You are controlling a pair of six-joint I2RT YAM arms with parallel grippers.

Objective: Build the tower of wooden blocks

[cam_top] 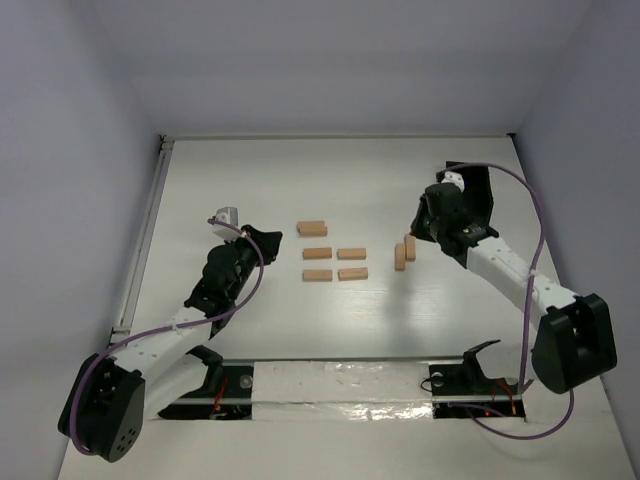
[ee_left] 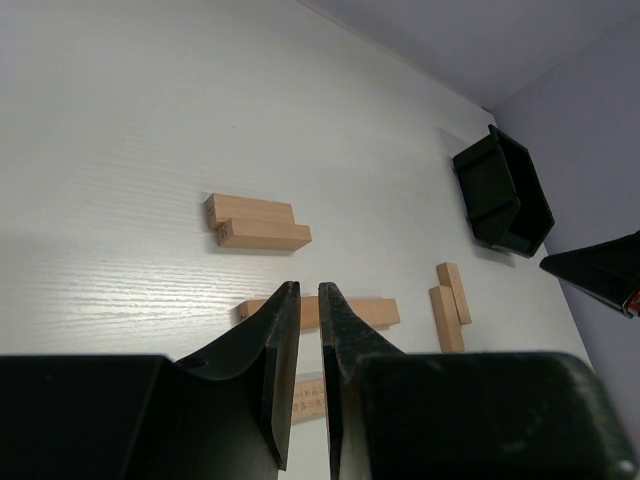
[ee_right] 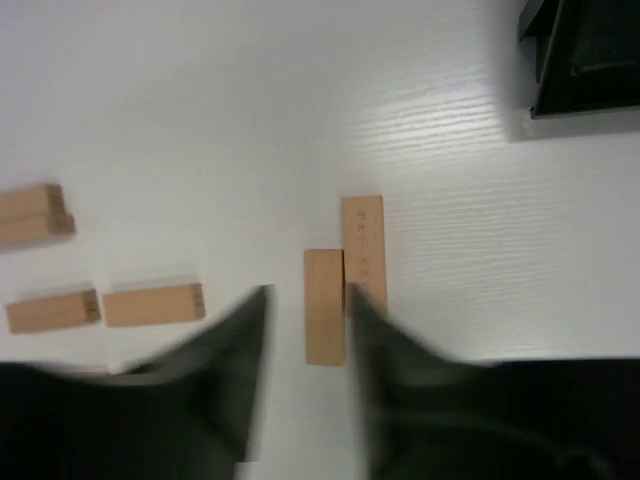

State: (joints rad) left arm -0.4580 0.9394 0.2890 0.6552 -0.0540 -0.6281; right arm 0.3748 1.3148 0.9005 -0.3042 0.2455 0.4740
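Several light-tan wood blocks lie flat on the white table. A loose group (cam_top: pixel 333 262) sits in the middle, with a pair pressed together (ee_left: pixel 255 223) at its far end. Two more blocks (cam_top: pixel 405 252) lie side by side to the right. My right gripper (ee_right: pixel 307 290) is open and blurred, its fingers in the air above the table. My left gripper (ee_left: pixel 309 287) hovers left of the group, jaws nearly together with only a thin slit and nothing in it. One block (ee_left: pixel 370 312) lies just beyond its tips.
A small black plastic box (cam_top: pixel 478 195) stands at the back right, behind the right arm; it also shows in the left wrist view (ee_left: pixel 500 190) and the right wrist view (ee_right: pixel 588 55). A foil-taped strip (cam_top: pixel 340 385) runs along the near edge between the arm bases.
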